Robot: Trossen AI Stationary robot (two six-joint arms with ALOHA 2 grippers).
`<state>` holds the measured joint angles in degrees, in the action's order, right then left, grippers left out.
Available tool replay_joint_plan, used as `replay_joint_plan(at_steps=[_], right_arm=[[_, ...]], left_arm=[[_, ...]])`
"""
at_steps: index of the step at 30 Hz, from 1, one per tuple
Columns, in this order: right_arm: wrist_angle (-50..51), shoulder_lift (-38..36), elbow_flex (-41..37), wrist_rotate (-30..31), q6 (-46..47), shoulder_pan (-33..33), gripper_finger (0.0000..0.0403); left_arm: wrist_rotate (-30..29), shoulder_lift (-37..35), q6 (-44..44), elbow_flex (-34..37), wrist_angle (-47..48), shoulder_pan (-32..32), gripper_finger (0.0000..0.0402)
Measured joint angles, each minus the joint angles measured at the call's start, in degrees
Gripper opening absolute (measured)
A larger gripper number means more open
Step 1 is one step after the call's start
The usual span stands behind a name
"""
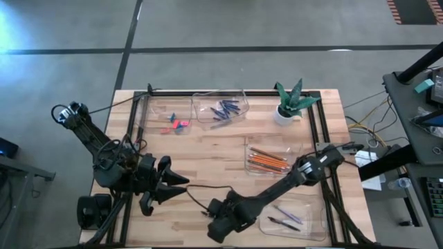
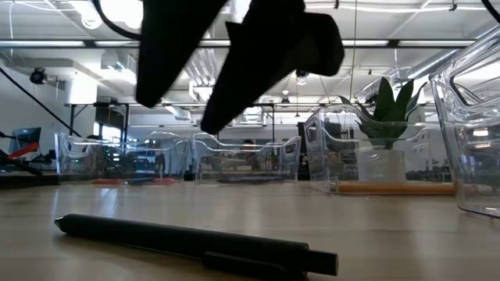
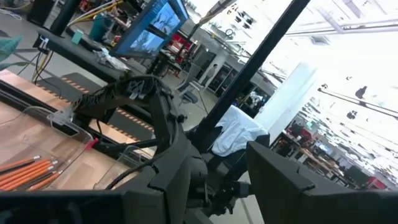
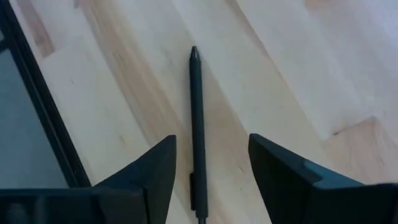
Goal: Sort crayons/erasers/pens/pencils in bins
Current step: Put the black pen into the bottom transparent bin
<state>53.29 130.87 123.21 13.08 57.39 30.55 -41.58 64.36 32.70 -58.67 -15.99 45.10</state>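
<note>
The wooden table (image 1: 208,166) holds four clear bins (image 1: 220,105). The right gripper (image 4: 211,171) hangs partly open over a dark pen (image 4: 197,124) lying flat near the table's front edge, its tip pointing away between the fingers. The left gripper (image 1: 173,185), open, waits at the left.

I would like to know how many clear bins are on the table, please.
4: the erasers' bin at the far left, the crayons' bin beside it, the pencils' bin mid-right, the pens' bin near right.
</note>
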Motion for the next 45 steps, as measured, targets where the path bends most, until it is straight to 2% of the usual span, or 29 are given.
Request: replay_joint_plan(at_steps=[8, 21, 29, 34, 41, 45], right_arm=[[6.68, 7.53, 10.81, 0.00, -3.39, -0.22, 0.0194], [8.94, 11.27, 11.39, -1.09, -3.40, -0.33, 0.0193], [9.70, 12.78, 11.09, -2.54, -3.89, -0.48, 0.0166], [10.38, 13.15, 11.09, -2.64, -3.99, -0.80, 0.0132], [10.79, 13.22, 10.98, -2.85, -5.29, -1.48, 0.0029], [10.94, 12.19, 10.83, -3.37, -7.62, -1.71, 0.0021]], left_arm=[[-0.02, 0.00, 0.01, 0.00, 0.00, 0.02, 0.0141], [-0.09, 0.00, -0.01, 0.00, 0.03, 0.02, 0.0141], [-0.30, 0.00, -0.03, 0.04, 0.13, 0.07, 0.0141], [-0.31, 0.00, -0.06, 0.04, 0.37, 0.07, 0.0141], [-0.28, 0.02, -0.06, 0.04, 0.35, 0.07, 0.0141], [-0.27, 0.00, -0.07, 0.04, 0.35, 0.05, 0.0141]])
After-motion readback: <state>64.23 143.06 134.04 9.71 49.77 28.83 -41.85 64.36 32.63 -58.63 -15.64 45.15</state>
